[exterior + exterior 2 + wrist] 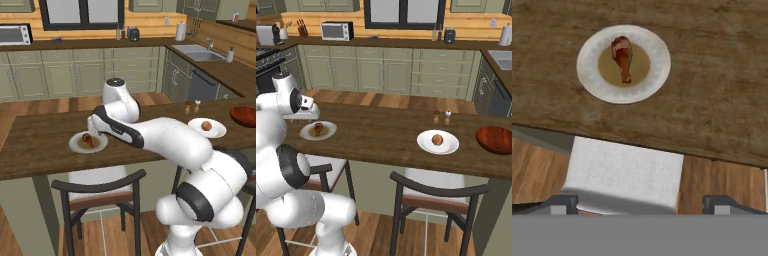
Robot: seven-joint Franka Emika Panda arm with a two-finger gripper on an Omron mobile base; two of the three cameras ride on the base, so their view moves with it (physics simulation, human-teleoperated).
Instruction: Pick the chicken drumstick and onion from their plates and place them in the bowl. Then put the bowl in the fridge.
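The bowl at the right end of the surface is cut off by the picture's edge in both base views. The pincer can't be made out there. The shakers are small but can be told apart.

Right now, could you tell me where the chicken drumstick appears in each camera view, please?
Left base view: chicken drumstick lies left of centre, beside the arm.
Right base view: drumstick lies at the counter's left end.
Hand view: drumstick lies upper centre.
Shared landmark: the white plate under it.
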